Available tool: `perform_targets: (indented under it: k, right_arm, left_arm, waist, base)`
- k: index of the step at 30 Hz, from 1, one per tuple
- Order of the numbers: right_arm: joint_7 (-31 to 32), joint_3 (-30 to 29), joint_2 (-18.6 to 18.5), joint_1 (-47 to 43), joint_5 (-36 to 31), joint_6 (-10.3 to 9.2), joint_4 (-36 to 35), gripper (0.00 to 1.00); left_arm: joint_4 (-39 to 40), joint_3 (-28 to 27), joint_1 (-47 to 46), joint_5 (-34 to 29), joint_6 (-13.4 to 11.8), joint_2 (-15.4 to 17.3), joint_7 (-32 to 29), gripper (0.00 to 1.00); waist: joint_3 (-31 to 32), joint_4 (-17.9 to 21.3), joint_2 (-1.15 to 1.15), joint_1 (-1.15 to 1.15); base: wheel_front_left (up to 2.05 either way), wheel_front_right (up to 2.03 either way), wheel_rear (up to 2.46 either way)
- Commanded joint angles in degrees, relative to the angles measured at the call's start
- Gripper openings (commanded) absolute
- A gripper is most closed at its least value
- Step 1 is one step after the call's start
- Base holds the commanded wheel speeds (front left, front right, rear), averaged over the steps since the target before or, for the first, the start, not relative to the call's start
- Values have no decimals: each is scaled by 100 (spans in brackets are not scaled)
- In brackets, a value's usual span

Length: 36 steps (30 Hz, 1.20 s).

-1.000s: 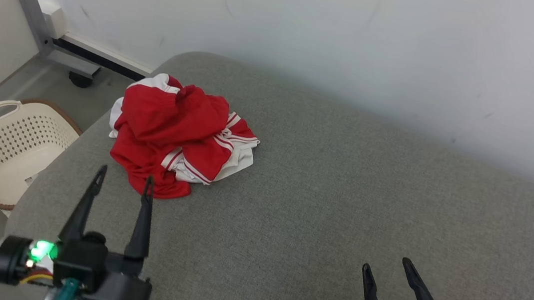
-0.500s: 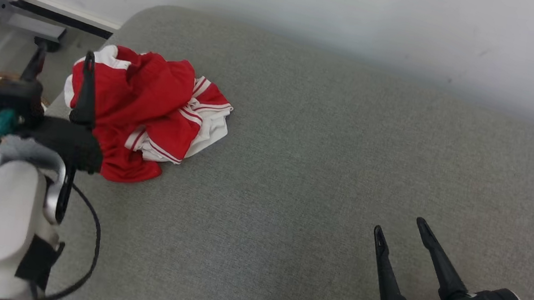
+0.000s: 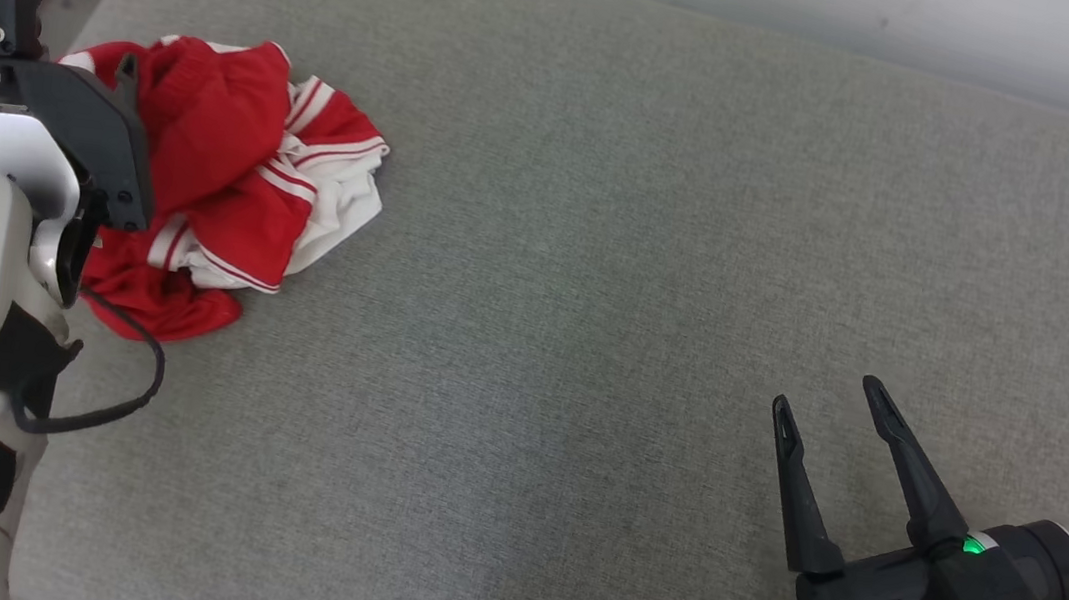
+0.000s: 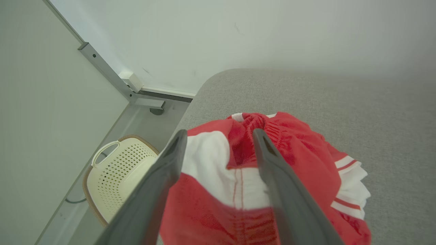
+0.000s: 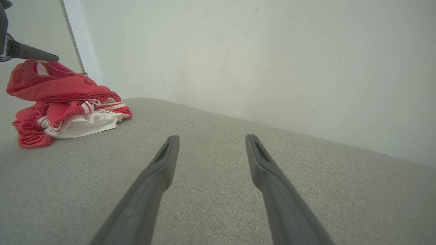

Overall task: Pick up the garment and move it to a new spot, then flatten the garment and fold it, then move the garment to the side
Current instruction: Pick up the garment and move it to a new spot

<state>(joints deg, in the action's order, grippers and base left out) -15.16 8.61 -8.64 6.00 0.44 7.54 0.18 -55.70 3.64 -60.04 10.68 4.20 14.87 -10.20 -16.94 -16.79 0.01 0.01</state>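
The garment point(image 3: 238, 166), a crumpled red and white piece with striped trim, lies in a heap at the far left of the grey cushioned surface point(image 3: 621, 249). My left gripper point(image 4: 219, 134) hangs open over the heap's top, one finger on each side of a red and white fold point(image 4: 238, 153). One left finger point(image 3: 106, 130) lies across the heap's left side. From the right wrist view the garment point(image 5: 64, 102) sits far left with a left fingertip point(image 5: 34, 54) at its top. My right gripper point(image 3: 826, 394) stands open over bare cushion at the lower right, far from the garment.
A cream perforated basket point(image 4: 115, 170) stands on the floor beyond the cushion's left edge. A grey metal frame post point(image 4: 105, 69) runs up the corner there. A pale wall point(image 5: 259, 61) closes the far side. Wide bare cushion lies between the grippers.
The head camera has tilted down and shifted. My left arm has lowered and reached forward, from short of the garment to over its top. The right gripper has edged forward, still open.
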Motion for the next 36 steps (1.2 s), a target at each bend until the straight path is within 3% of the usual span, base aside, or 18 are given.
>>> perform_targets:
  k: [1,8,15,16,17,18,28,36]
  right_arm:
    - [-12,2,-36,49,42,-10,-19,100]
    - [-13,29,-37,99,51,-10,-43,100]
    - [-13,96,-73,193,64,-10,-9,100]
    - [-13,124,-85,198,74,-10,3,100]
    - [-12,147,-94,193,74,-10,15,100]
    - [-12,160,-98,191,87,-10,33,100]
    - [-12,271,35,37,181,-10,139,100]
    - [-12,297,227,-314,361,-10,249,100]
  left_arm:
    - [-82,-6,-76,61,-22,10,-63,100]
    - [-689,118,-264,60,-32,-36,-649,100]
    - [-905,237,-203,2,-133,-25,-460,100]
    - [-949,238,-177,25,-118,-39,-418,35]
    - [-970,231,-156,60,-110,-62,-358,31]
    - [-996,232,-126,74,-98,-89,-300,0]
    - [-969,-6,110,385,-89,-90,810,0]
    - [-737,-47,287,484,2,-37,1822,0]
  waist:
    - [-133,104,-1,-1]
    - [-282,110,-1,-1]
    - [-382,81,-1,-1]
    - [-371,73,-1,-1]
    - [-354,66,-1,-1]
    - [-327,60,-1,-1]
    - [132,81,-1,-1]
    - [884,204,-1,-1]
  base:
    - [0,0,0]
    - [0,0,0]
    - [0,0,0]
    - [0,0,0]
    - [0,0,0]
    - [0,0,0]
    - [0,0,0]
    - [0,0,0]
